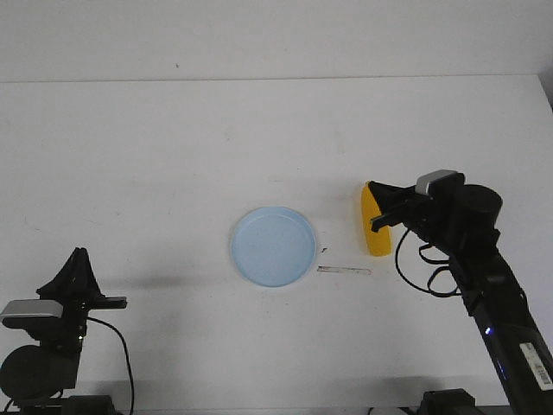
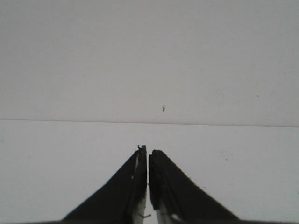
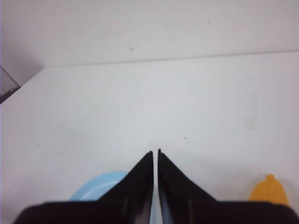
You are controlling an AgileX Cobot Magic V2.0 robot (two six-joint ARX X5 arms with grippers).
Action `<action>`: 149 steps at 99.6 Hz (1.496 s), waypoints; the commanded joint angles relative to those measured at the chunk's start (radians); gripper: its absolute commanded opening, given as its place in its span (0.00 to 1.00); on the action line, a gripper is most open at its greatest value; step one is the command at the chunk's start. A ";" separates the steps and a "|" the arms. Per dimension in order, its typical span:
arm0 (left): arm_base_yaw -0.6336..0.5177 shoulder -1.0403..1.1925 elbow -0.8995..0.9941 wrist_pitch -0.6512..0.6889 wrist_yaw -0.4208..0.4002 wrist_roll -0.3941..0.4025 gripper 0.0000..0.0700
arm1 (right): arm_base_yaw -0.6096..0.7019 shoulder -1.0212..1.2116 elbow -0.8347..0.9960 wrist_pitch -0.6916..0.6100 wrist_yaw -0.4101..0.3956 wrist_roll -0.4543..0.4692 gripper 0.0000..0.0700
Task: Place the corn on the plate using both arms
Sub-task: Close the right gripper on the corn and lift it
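Beside your right claw [image 1: 378, 223], pinched shut and empty, the corn [image 1: 372, 226] lies lengthwise front-to-back, right of the plate [image 1: 273, 246]; left claw [image 1: 79, 259] shut, far off

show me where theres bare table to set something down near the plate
Bare table runs behind the plate and to its left, out to the left gripper. The plate itself holds nothing. The right side is crowded: the corn lies there with the right gripper over it, jaws shut.
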 commanded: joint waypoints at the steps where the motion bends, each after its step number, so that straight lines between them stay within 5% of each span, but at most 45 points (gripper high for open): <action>1: 0.002 -0.003 0.008 0.015 -0.003 0.013 0.00 | 0.010 0.050 0.058 -0.047 0.076 0.012 0.01; 27: 0.002 -0.003 0.008 0.015 -0.003 0.013 0.00 | 0.076 0.246 0.241 -0.370 0.507 -0.026 0.01; 44: 0.002 -0.003 0.008 0.015 -0.003 0.013 0.00 | 0.105 0.379 0.352 -0.580 0.666 -0.017 0.01; 62: 0.002 -0.003 0.008 0.015 -0.003 0.013 0.00 | 0.127 0.447 0.387 -0.612 0.657 0.031 0.07; 76: 0.002 -0.003 0.008 0.015 -0.003 0.013 0.00 | 0.142 0.455 0.387 -0.613 0.657 0.031 0.60; 82: 0.002 -0.003 0.008 0.015 -0.003 0.013 0.00 | 0.145 0.455 0.386 -0.612 0.658 0.029 0.73; 114: 0.002 -0.003 0.008 0.015 -0.003 0.013 0.00 | 0.146 0.491 0.386 -0.567 0.577 0.032 0.73; 149: 0.002 -0.003 0.008 0.015 -0.003 0.013 0.00 | 0.153 0.599 0.385 -0.580 0.584 0.031 0.73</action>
